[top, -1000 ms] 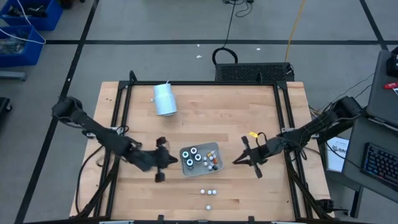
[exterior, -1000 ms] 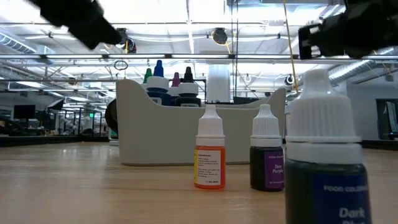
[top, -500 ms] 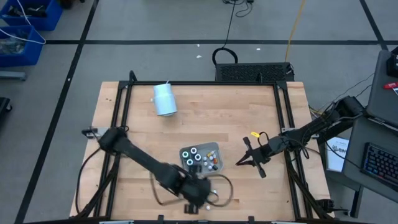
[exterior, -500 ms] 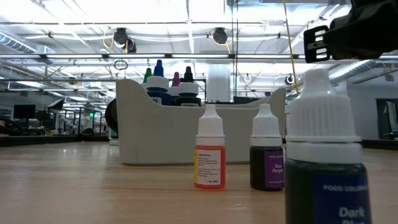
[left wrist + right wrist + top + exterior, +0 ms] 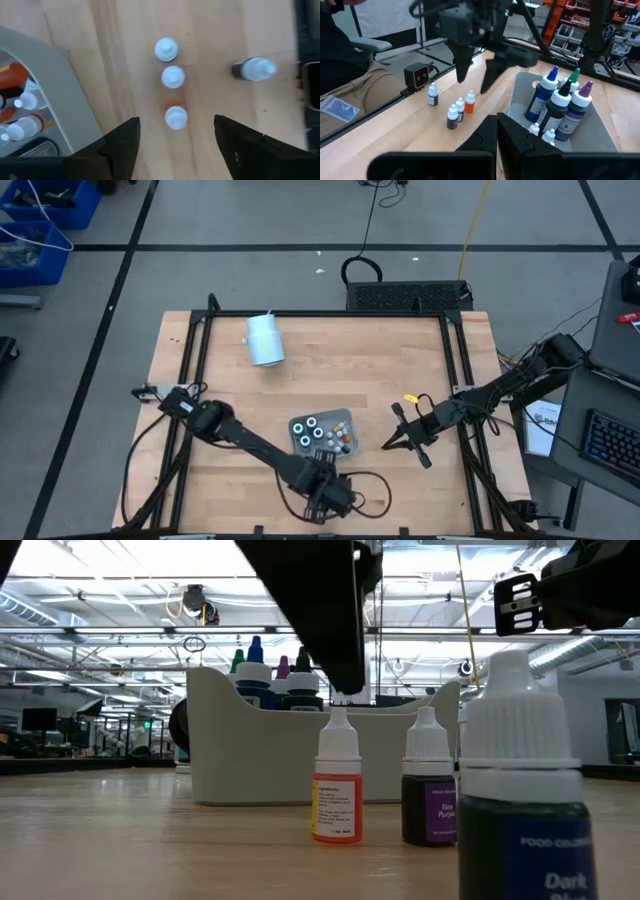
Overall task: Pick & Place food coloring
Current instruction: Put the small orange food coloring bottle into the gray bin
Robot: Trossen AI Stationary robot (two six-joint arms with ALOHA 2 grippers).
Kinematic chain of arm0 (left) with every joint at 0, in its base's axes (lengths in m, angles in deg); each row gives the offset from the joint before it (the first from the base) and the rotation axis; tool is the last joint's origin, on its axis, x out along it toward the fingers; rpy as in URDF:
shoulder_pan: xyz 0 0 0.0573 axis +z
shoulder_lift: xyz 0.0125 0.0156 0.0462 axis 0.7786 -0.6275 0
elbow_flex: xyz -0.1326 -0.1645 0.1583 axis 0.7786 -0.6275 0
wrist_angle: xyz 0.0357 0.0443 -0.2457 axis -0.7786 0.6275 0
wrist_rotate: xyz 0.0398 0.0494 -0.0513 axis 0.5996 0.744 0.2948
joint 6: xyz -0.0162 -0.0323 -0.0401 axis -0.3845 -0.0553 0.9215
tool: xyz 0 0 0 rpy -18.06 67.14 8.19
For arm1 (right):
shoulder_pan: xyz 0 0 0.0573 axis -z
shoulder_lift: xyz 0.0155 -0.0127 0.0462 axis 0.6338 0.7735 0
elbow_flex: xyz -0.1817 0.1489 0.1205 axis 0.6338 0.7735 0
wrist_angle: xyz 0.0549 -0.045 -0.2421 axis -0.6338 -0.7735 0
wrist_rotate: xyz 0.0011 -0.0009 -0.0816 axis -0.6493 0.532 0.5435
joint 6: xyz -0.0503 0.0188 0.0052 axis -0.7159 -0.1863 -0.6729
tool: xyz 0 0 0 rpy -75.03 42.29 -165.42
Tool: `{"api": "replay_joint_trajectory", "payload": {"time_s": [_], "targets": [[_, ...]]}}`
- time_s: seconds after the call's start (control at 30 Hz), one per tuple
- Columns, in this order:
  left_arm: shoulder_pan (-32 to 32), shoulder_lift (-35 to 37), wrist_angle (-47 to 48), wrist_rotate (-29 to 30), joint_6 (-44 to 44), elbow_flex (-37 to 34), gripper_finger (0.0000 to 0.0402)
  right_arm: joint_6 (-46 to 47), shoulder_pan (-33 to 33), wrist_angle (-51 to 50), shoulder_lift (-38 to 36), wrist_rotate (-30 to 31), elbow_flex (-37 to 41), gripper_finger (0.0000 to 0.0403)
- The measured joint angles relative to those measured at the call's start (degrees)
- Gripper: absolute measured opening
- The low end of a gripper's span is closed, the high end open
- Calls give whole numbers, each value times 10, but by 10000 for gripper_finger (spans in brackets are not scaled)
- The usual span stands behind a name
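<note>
On the wooden desk [image 5: 380, 370], near its front edge beside the tray [image 5: 65, 95], the orange bottle [image 5: 175, 116] stands upright directly below the left gripper [image 5: 175, 142], jaws apart, while the right gripper [image 5: 388, 443] waits shut.

A robotics lab or workshop: taped grey floor [image 5: 300, 220], parts racks [image 5: 620, 35], ceiling trusses [image 5: 250, 632], wooden rig table [image 5: 340, 370].

grey floor [image 5: 250, 220], bright ceiling lights [image 5: 190, 560]

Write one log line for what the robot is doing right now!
left gripper: open, above orange bottle | right gripper: shut, waiting beside tray | loose bottles on table: four
</note>
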Motion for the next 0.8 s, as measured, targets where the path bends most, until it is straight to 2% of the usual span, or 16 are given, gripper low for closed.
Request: {"api": "replay_joint_trajectory", "payload": {"time_s": [0.2,0.43,0.6,0.8], "targets": [[9,-1,-3,-20,0,-27,262,0,0,0,0,0,0,1],[10,-1,-19,-25,-1,-41,227,0,0,0,0,0,0,0],[10,-1,-33,-52,-15,-41,203,-3,0,0,0,1,0,0],[12,-1,-38,-50,-20,-42,183,-5,0,0,0,1,0,0]]}}
